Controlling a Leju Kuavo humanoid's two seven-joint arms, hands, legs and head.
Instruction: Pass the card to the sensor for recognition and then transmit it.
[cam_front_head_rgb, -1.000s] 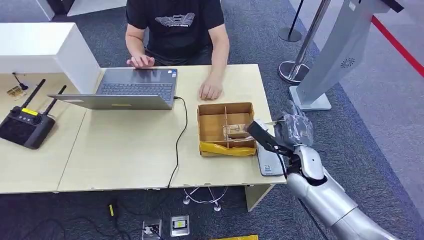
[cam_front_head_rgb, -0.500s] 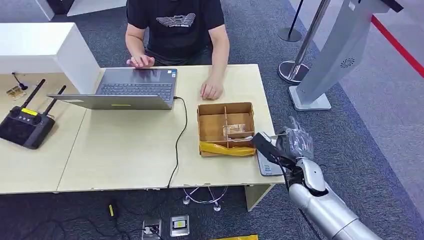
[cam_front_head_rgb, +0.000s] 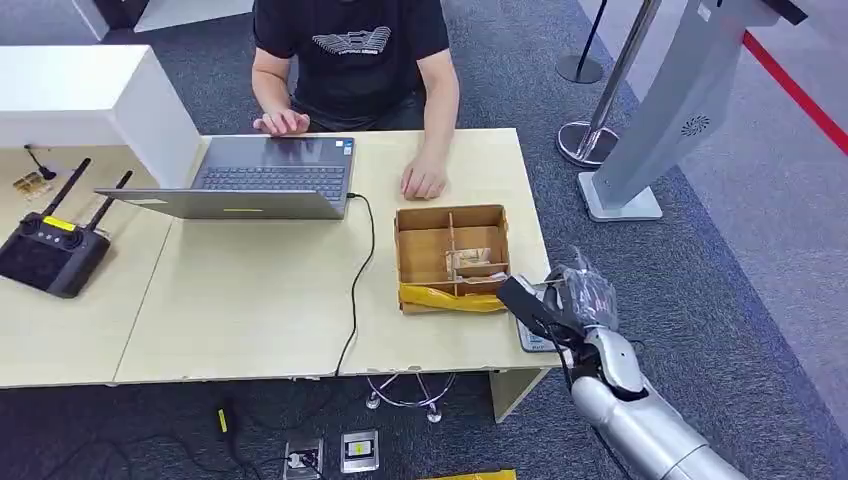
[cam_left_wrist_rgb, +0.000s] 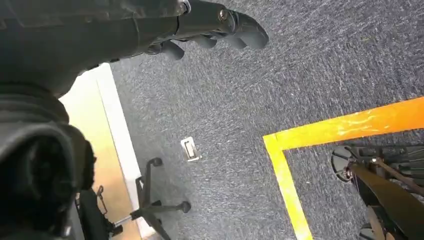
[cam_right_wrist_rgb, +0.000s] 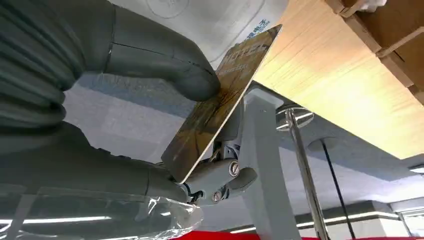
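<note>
- Step in hand: the right hand (cam_front_head_rgb: 565, 300) pinches the card (cam_right_wrist_rgb: 220, 97) between thumb and darker fingers, over the sensor (cam_front_head_rgb: 535, 325), a flat grey pad at the bench (cam_front_head_rgb: 250, 300) corner, at about 4 o'clock from the cardboard box (cam_front_head_rgb: 452, 255).
- Card location: in the right wrist view the card stands tilted, edge-on to the bench edge, a printed word on its upper part. Whether it touches the sensor cannot be told.
- Left hand (cam_left_wrist_rgb: 210, 30): hangs over the carpet with fingers loosely curled and nothing in them; it is open.
- Next move, as a judgement: the card face probably needs laying flat and close over the sensor, then carrying toward the person (cam_front_head_rgb: 350, 60) at 12 o'clock for hand-over.
- Risk, as a judgement: the pinch is narrow, so the card could slip while it is turned.
- Count: one card held, one sensor, one box of several compartments with at least one more card-like item inside, one laptop (cam_front_head_rgb: 250, 180), one black controller (cam_front_head_rgb: 45, 255), one person.
</note>
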